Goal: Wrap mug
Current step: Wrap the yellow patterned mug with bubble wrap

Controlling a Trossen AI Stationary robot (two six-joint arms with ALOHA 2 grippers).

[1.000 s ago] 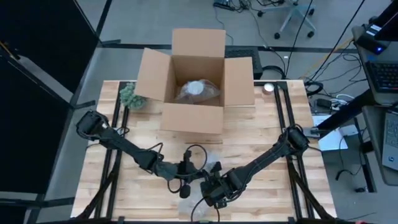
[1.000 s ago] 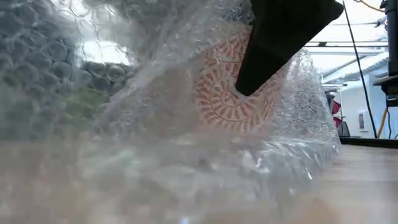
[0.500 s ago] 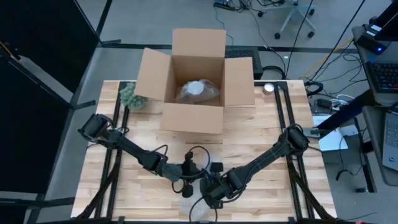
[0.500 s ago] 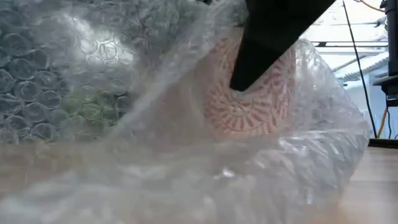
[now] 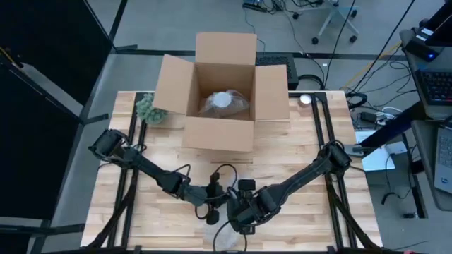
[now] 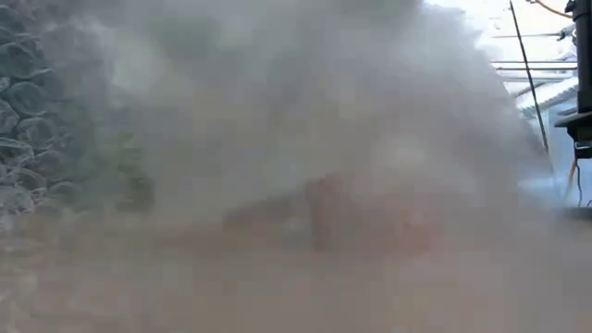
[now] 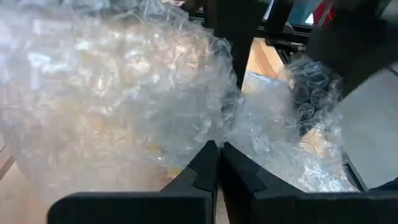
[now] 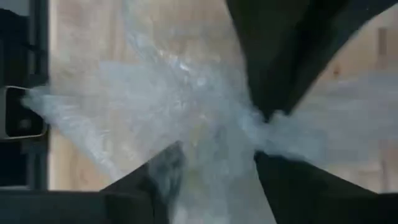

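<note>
Bubble wrap (image 7: pixel 124 93): bunched at table's (image 5: pixel 296 152) near edge, hiding mug.
Left gripper (image 7: pixel 217 152): clenched on wrap.
Right gripper (image 8: pixel 214 155): open over wrap.
Cardboard box (image 5: pixel 222 88): far edge, well apart.

Table (image 5: pixel 304 152): light wooden slats, black frame rails running along both sides, filling the centre and lower part of the high view.

On it:
- Cardboard box (image 5: pixel 220 130), flaps open, upper centre of the frame, at the table's far edge; a pale wrapped bundle (image 5: pixel 224 102) lies inside.
- Small green plant-like object (image 5: pixel 148 109), upper left, just beside the box's left flap.
- Small round white object (image 5: pixel 304 99), upper right, near the box's right flap.
- Bubble wrap (image 5: pixel 227 241), clear and crumpled, bottom centre at the near edge; it fills most of the low view (image 6: pixel 55 120).
</note>
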